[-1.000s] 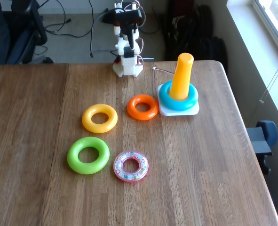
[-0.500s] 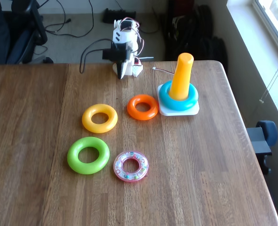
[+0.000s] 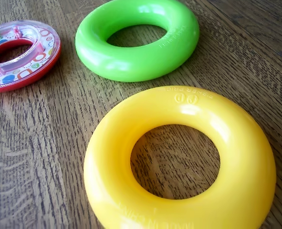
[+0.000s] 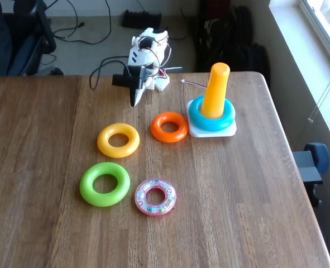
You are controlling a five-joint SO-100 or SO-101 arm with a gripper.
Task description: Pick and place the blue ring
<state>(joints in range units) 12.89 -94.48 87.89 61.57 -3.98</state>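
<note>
The blue ring sits around the orange peg, right of centre in the fixed view. It looks light, stiff and slippery; take its outer rim. The gripper points down at upper centre; its opening I cannot tell.

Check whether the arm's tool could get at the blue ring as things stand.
Probably yes, with a lift: the blue ring sits around the orange peg on the white base, open from above. The tool hangs over bare table beside it, nothing between.
</note>
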